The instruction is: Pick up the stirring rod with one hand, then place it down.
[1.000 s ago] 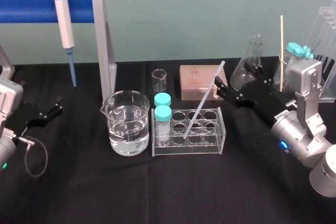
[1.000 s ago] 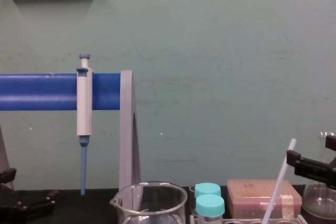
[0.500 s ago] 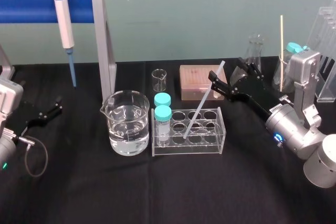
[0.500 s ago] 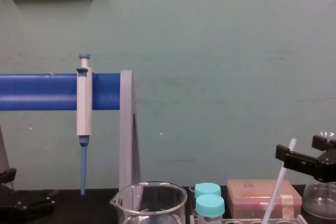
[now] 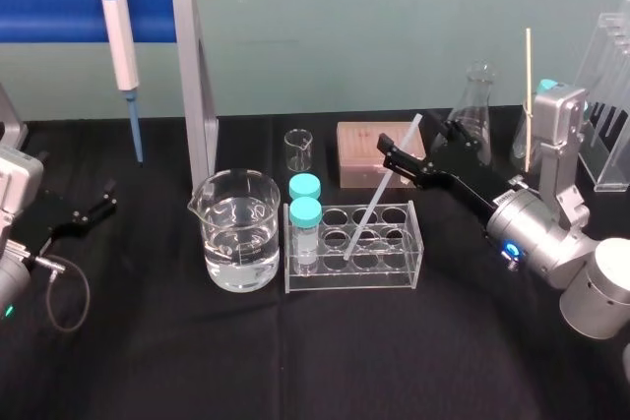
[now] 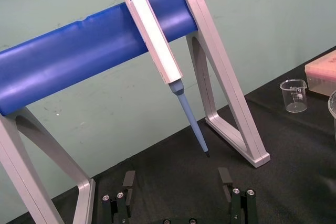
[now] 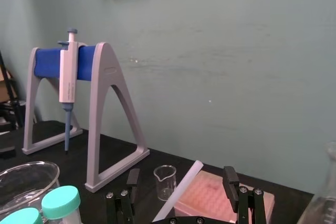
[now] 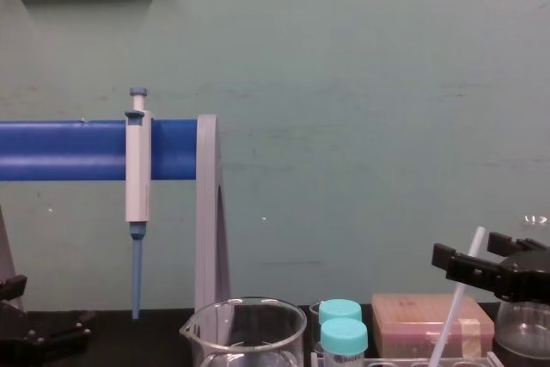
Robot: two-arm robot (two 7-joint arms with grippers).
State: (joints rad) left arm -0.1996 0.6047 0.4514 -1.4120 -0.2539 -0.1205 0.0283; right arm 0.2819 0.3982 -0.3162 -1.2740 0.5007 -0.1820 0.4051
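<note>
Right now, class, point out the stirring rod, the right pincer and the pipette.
stirring rod (image 5: 379, 194): head view, shaft just above the tube rack (image 5: 414, 243).
right pincer (image 5: 392, 157): head view, midway between its open fingertips.
pipette (image 5: 120, 36): head view, white body hanging on the blue stand (image 5: 59, 9).

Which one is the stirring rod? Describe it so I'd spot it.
Find the clear tube rack at the middle of the table, right of the glass beaker. A thin white rod leans in it, its top between the open fingers of the right gripper. Unlike the two teal-capped tubes standing upright, it is long, bare and slanted.
</note>
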